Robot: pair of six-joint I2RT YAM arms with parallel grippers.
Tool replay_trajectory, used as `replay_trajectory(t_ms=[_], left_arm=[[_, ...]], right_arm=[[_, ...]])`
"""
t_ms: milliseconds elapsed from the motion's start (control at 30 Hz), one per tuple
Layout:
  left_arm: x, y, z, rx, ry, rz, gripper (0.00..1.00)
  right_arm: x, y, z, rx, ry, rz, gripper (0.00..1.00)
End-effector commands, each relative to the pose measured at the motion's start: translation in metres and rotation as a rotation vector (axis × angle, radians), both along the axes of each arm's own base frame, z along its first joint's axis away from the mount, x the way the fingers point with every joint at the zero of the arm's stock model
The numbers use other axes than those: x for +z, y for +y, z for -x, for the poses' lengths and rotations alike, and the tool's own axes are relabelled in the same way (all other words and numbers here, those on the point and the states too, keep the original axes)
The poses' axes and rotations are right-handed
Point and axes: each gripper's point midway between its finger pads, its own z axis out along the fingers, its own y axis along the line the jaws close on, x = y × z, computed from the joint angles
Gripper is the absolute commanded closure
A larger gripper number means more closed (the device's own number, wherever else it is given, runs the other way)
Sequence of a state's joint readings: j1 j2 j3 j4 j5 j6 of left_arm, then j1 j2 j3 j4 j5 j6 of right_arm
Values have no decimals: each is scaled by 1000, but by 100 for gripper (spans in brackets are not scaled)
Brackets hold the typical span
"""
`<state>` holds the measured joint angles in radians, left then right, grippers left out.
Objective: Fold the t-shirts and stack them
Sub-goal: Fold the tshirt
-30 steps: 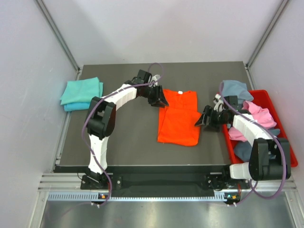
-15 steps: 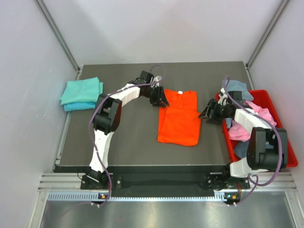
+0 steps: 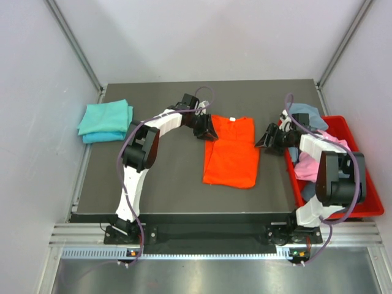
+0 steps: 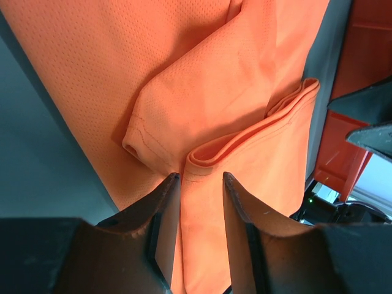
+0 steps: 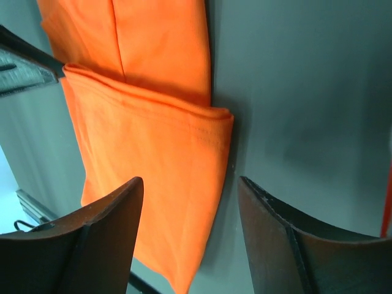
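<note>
The orange t-shirt [image 3: 231, 153] lies flat in the middle of the dark table, sleeves folded in. My left gripper [image 3: 208, 130] is at its far left corner. In the left wrist view its fingers [image 4: 201, 177] stand a narrow gap apart over the shirt [image 4: 245, 79], just short of a folded sleeve edge. My right gripper [image 3: 264, 139] is at the shirt's right edge. It is part open [image 5: 190, 182], with the folded edge of the shirt [image 5: 153, 141] below the gap. Folded teal shirts [image 3: 105, 120] lie at the far left.
A red plastic bin [image 3: 338, 124] stands at the right table edge. It holds a pink shirt [image 3: 309, 166] and a grey-blue shirt [image 3: 304, 114], which spills over its far end. The right arm reaches across the bin.
My right gripper has moved away from me along the shirt's right edge, and its arm has swung over the bin. My left gripper has moved down toward the shirt.
</note>
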<state>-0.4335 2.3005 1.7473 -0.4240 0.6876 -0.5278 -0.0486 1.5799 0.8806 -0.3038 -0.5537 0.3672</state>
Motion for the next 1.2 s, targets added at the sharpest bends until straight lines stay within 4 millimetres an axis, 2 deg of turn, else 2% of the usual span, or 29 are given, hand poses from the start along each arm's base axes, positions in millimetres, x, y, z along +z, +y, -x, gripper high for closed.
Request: replay_trajectory(t_ms=[0, 200, 600, 700, 767, 833, 867, 1167], left_arm=[[10, -6, -12, -15, -71, 24, 62], [6, -10, -8, -24, -63, 17, 63], [-3, -20, 2, -44, -31, 24, 64], [-5, -21, 2, -43, -30, 21, 69], [-5, -20, 1, -42, -35, 17, 86], [-2, -18, 0, -34, -39, 12, 98], [-1, -17, -1, -31, -44, 9, 100], [28, -8, -8, -2, -86, 26, 100]], right_arm=[[9, -6, -30, 3, -80, 12, 37], [5, -6, -40, 2, -70, 15, 38], [-10, -2, -33, 14, -34, 18, 38], [-12, 1, -31, 20, -25, 15, 38], [-14, 2, -28, 23, -13, 15, 38], [-15, 4, -26, 26, -6, 15, 38], [-15, 4, -24, 28, 2, 15, 38], [-10, 5, -10, 29, 26, 26, 39]])
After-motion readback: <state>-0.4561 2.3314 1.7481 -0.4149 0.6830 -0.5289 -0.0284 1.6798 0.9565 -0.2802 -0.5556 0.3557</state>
